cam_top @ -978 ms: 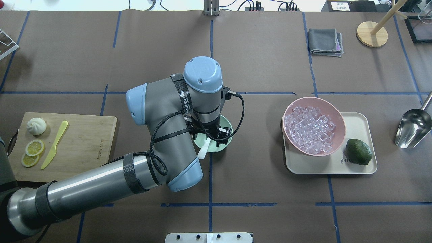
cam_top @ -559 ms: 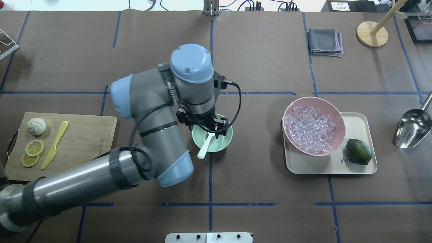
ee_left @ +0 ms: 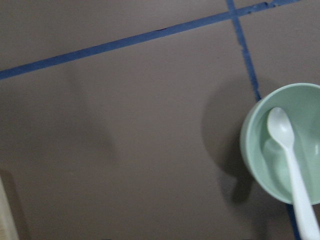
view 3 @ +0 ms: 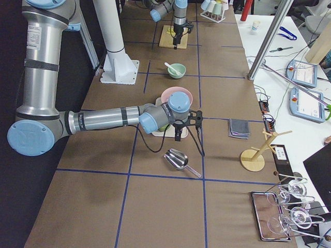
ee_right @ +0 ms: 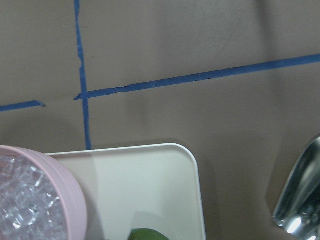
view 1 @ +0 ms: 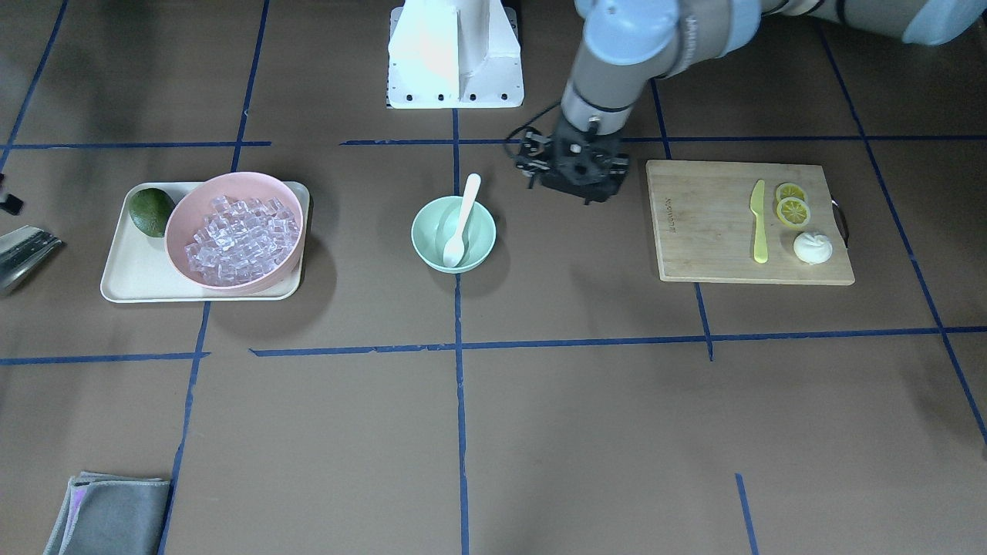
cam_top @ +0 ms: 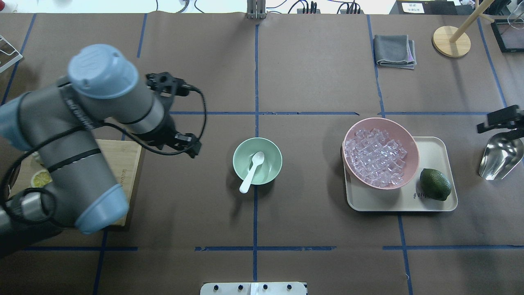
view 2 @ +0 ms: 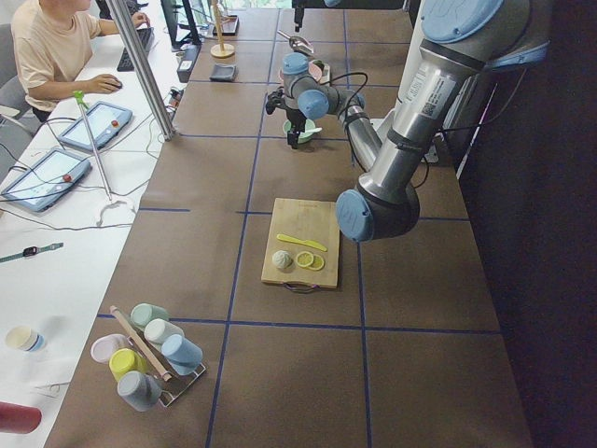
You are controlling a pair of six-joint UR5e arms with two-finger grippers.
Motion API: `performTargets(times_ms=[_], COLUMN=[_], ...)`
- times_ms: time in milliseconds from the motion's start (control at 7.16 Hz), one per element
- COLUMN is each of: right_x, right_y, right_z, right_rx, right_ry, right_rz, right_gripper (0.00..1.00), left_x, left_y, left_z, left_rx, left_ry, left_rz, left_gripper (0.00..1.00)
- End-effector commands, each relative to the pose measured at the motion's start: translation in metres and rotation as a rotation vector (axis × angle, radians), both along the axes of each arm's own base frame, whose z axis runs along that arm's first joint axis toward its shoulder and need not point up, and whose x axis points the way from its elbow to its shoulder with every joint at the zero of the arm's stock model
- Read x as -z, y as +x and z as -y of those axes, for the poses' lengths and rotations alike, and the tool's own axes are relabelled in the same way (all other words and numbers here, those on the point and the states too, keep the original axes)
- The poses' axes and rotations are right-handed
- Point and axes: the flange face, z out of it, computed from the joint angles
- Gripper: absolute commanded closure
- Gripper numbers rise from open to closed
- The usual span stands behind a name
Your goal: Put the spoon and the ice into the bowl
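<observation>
The white spoon (cam_top: 252, 166) lies free in the mint-green bowl (cam_top: 270, 152) at the table's middle, with its handle over the near rim. Both also show in the front view (spoon (view 1: 463, 220), bowl (view 1: 432, 231)) and the left wrist view (spoon (ee_left: 283, 131), bowl (ee_left: 257, 150)). The ice (cam_top: 376, 157) fills the pink bowl (cam_top: 412, 141) on a tray. My left gripper (cam_top: 190, 146) is open and empty, left of the bowl and apart from it. My right gripper (cam_top: 497, 119) hangs over a metal scoop (cam_top: 501, 153) at the right edge; it is open.
The beige tray (cam_top: 434, 149) also holds an avocado (cam_top: 434, 184). A wooden cutting board (view 1: 709, 223) carries a yellow knife (view 1: 759, 223), lemon slices and a bun. A grey cloth (cam_top: 394, 50) and a wooden stand (cam_top: 451, 41) lie at the far right.
My left arm has swung left, away from the mint-green bowl, and the spoon stays in the bowl. My right gripper has come into view over the scoop.
</observation>
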Motion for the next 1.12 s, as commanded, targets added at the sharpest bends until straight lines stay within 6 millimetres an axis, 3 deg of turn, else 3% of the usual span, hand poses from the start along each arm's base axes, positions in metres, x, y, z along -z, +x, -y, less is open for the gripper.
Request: performTargets(times_ms=[0, 279, 419, 559, 699, 978], right_x=[0.05, 0.065, 0.103, 0.112, 0.107, 0.109], right_y=[-0.073, -0.14, -0.167, -0.194, -0.217, -0.223], right_z=[-0.01, -0.022, -0.003, -0.008, -0.02, -0.021], right_rx=[-0.135, -0.292, -0.358, -0.355, -0.378, -0.377], right_ry=[-0.152, -0.249, -0.33, -0.356, -0.319, -0.324], right_rz=[0.02, -0.039, -0.09, -0.18, -0.225, -0.222], right_gripper=[0.01, 0.02, 0.06, 0.06, 0.07, 0.09], left_x=[-0.045, -0.066, -0.067, -0.065, -0.065, -0.065], left_y=[-0.032, -0.042, -0.043, -0.042, -0.042, -0.042], left_z=[-0.014, -0.022, -0.022, -0.022, -0.023, -0.024], left_rx=[0.015, 0.017, 0.02, 0.02, 0.023, 0.027], left_ry=[-0.009, -0.028, -0.029, -0.026, -0.03, -0.033], left_rz=[0.009, 0.035, 0.038, 0.035, 0.035, 0.035], left_gripper=[0.07, 0.04, 0.02, 0.01, 0.01, 0.01])
